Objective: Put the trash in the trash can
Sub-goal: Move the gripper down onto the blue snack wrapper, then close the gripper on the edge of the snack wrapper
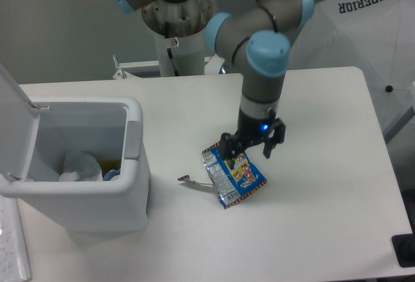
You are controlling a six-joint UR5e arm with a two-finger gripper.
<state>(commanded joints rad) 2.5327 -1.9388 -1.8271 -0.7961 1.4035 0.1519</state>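
Nearest the camera, bare white table (311,230) w/ a dark object (403,251) at the front right edge, cut off by the frame.

Next back, snack packet (233,175) lay flat on the table near centre, blue foil w/ yellow-red print, crumpled, silver torn strip (193,181) trailing off its left side.

Left of that, trash can (133,185) stood on the table, lid (16,113) swung up and open at the left. Inside, sth pale & crinkled, prob. the clear bottle (81,165), too blurred to be sure.

Directly over the packet's upper edge, gripper (238,157) pointed down, blue light lit on the wrist. Fingers seemed spread either side of the packet's top, but couldn't tell how wide or whether gripping yet.

Behind, grey arm (262,94) w/ blue joint caps rose out of the frame at the top. Far right, white sheet (369,23) marked SUPERIOR.
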